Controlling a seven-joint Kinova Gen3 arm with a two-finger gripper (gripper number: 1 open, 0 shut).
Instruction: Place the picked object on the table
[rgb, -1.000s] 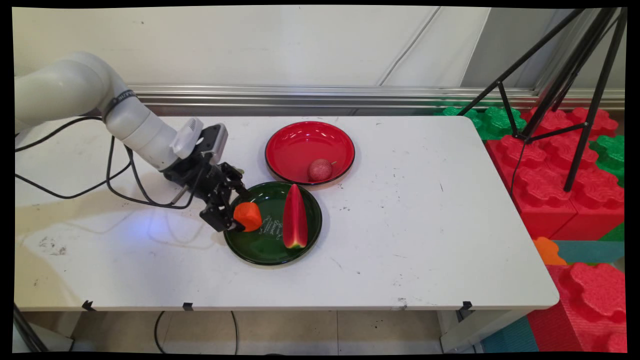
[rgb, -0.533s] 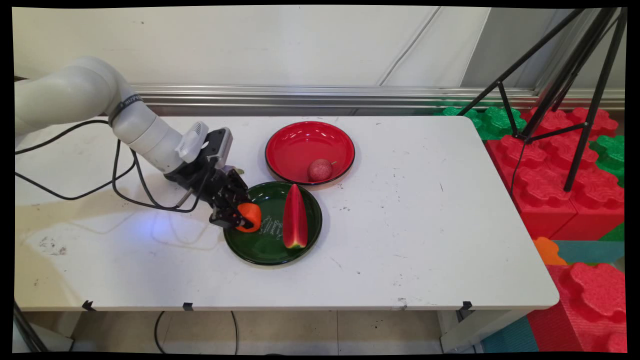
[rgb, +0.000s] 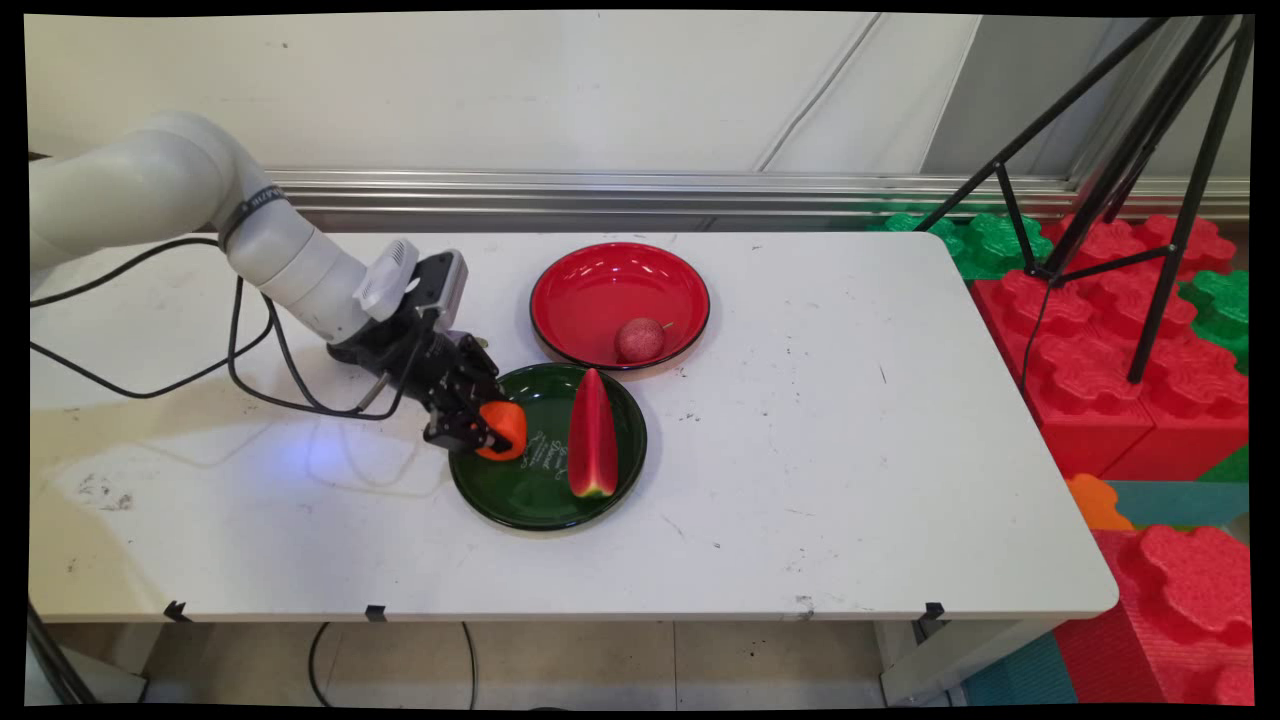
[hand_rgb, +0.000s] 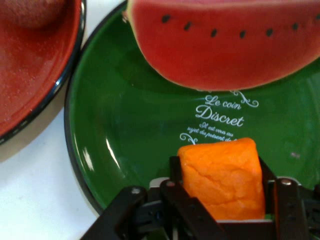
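1. The orange block (hand_rgb: 222, 179) sits clamped between the gripper's (rgb: 482, 432) fingers, low over the left edge of the green plate (rgb: 520, 500).
2. I can't tell if it's touching the plate.
3. A watermelon slice (rgb: 592, 435) lies on the same plate, just beside the block.
4. Behind is a red plate (rgb: 600, 285) with a small reddish ball (rgb: 640, 340), on the white table (rgb: 850, 450).

Two round glossy plates are sitting on the white table (rgb: 850, 450): one green plate (rgb: 530, 500) and one red plate (rgb: 600, 285). Three toy foods are showing: one orange block (rgb: 503, 430), one watermelon wedge (rgb: 592, 435), one speckled reddish ball (rgb: 640, 340).
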